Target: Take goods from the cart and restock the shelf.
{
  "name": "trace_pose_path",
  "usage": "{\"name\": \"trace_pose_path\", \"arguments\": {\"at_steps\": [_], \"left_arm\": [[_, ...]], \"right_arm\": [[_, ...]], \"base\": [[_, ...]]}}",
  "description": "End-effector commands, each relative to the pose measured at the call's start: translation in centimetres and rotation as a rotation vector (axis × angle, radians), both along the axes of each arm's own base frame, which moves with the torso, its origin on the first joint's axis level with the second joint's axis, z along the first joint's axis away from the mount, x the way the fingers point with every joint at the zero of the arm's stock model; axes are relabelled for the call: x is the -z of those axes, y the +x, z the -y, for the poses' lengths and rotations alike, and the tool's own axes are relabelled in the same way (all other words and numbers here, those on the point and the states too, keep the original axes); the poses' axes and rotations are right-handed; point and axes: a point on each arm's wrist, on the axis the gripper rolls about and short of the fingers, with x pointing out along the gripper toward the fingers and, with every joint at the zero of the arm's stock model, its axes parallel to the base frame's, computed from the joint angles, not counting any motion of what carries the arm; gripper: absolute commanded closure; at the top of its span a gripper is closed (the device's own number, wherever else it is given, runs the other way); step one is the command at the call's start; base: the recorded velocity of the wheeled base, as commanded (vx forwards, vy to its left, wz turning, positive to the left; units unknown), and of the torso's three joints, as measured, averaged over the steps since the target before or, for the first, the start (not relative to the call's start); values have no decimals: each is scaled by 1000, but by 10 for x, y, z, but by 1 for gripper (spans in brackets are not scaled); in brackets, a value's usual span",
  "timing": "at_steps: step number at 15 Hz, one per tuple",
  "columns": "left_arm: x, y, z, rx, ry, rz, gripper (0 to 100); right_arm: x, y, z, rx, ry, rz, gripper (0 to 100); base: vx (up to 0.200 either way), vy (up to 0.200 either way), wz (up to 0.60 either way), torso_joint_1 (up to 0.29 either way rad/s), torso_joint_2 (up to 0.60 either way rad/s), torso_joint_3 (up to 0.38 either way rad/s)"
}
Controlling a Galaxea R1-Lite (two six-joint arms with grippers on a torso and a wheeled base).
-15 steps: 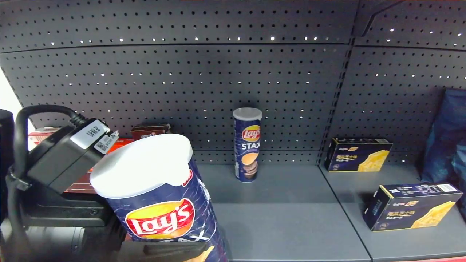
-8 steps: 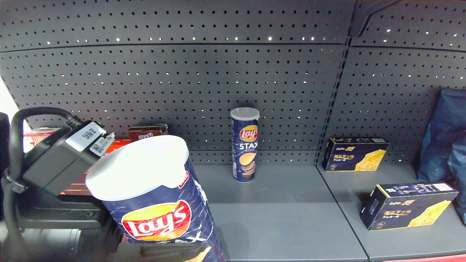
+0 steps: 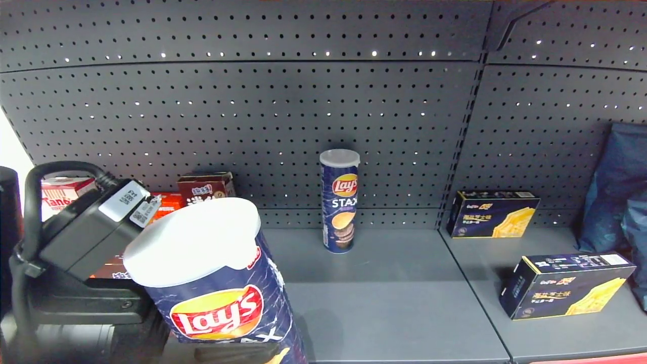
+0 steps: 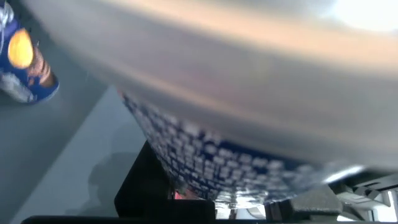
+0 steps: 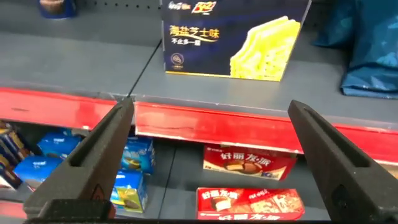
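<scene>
The grey shelf (image 3: pixel 394 303) already carries one chips can (image 3: pixel 339 202), upright well beyond my left pincer (image 3: pixel 230 350) and to its right, so I judge the restocking partly done, with the held can (image 3: pixel 212 273) not yet set down. The left pincer is clenched on that can's middle, its long axis near vertical, white lid up and tipped slightly left. My right pincer (image 5: pixel 211 165) hangs released and empty, a navy-and-yellow box (image 5: pixel 233 37) just beyond it.
</scene>
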Motion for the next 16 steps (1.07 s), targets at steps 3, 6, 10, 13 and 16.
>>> {"name": "trace_pose_path", "arguments": {"at_steps": [3, 6, 10, 13, 16], "left_arm": [[13, -5, -5, -8, 17, -28, 100], [11, -4, -7, -22, 14, -23, 100], [12, -3, -8, -30, 15, -27, 100], [12, 0, -9, -44, 15, -27, 100], [12, 2, -12, -67, 14, -29, 100]], "right_arm": [[-107, 25, -3, -122, 53, 53, 0], [-110, 34, -5, -199, 36, 17, 0], [-130, 71, -17, -391, 34, -104, 0], [-159, 114, -39, -495, 21, -169, 0], [-170, 160, -67, -575, -42, -194, 0]], "base": [[0, 0, 0, 0, 0, 0], [0, 0, 0, 0, 0, 0], [0, 0, 0, 0, 0, 0], [0, 0, 0, 0, 0, 0], [0, 0, 0, 0, 0, 0]]}}
